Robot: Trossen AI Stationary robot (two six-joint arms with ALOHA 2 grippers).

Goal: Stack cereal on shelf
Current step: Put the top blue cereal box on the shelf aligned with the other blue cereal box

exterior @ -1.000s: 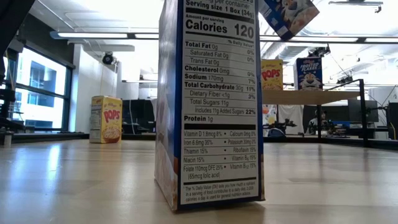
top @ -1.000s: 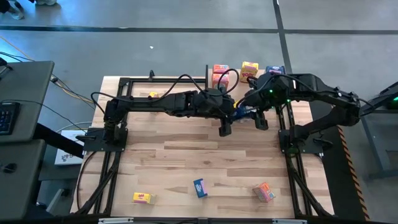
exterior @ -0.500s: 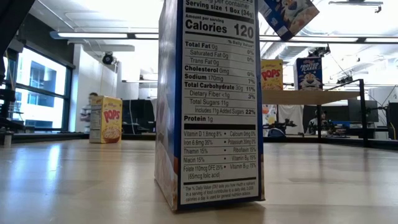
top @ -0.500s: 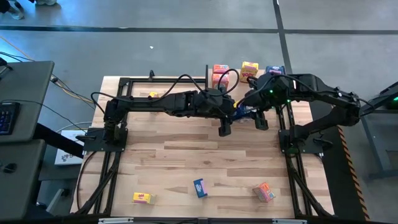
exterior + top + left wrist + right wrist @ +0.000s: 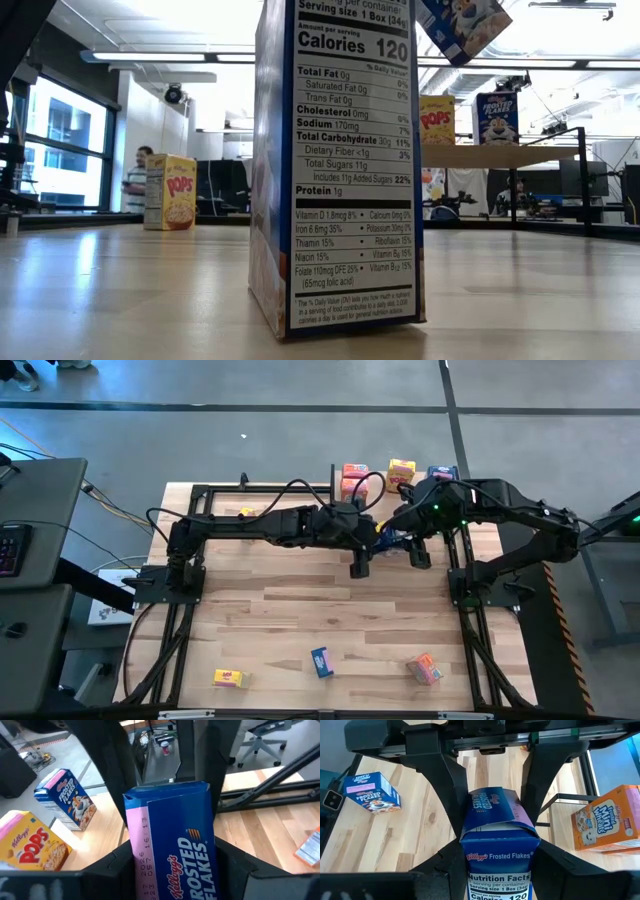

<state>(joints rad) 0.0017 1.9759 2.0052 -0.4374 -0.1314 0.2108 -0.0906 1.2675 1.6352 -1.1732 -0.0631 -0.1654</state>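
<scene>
A blue cereal box hangs in the air between my two grippers, in front of the shelf. My left gripper comes from the table's left and my right gripper from the right. Each is shut on one end of that box. In the low view the box shows tilted at the top. Orange, yellow and blue boxes stand on the shelf. My left gripper pinches the blue box between its two fingers, on two opposite sides of the end nearer the table's left. The fingers slant slightly downward and lie along the box, which is lifted clear of the table. My right gripper pinches the box's other end, beside the nutrition panel, between its two fingers. It comes slanting down from the table's right. The left gripper's fingers show on the box's far end.
Near the table's front edge lie a yellow box, a blue box and an orange box. The black frame rails run along both sides. A person stands in the room beyond.
Neither gripper nor the blue box has visibly moved. A person has walked into view in the room beyond the table, behind the yellow box.
</scene>
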